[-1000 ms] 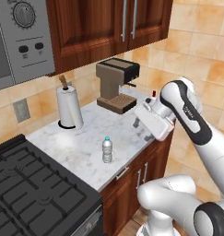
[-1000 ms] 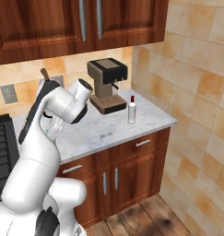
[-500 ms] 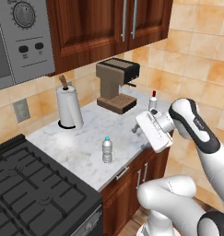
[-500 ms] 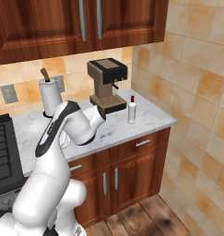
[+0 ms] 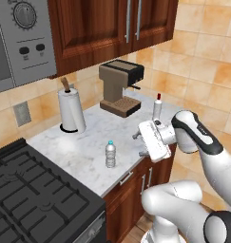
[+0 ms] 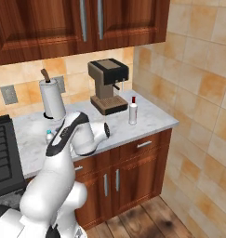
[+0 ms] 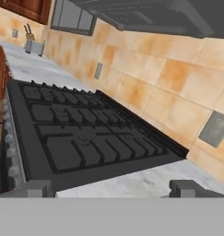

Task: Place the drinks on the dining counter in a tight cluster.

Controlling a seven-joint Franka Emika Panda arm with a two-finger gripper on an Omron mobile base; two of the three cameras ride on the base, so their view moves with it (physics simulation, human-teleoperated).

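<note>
Gripper (image 5: 139,144) spread wide, empty, over the worktop's (image 5: 88,137) front edge; water bottle (image 5: 110,154) just to its left, white red-capped bottle (image 5: 157,107) beyond it, near the coffee machine (image 5: 120,88)
</note>
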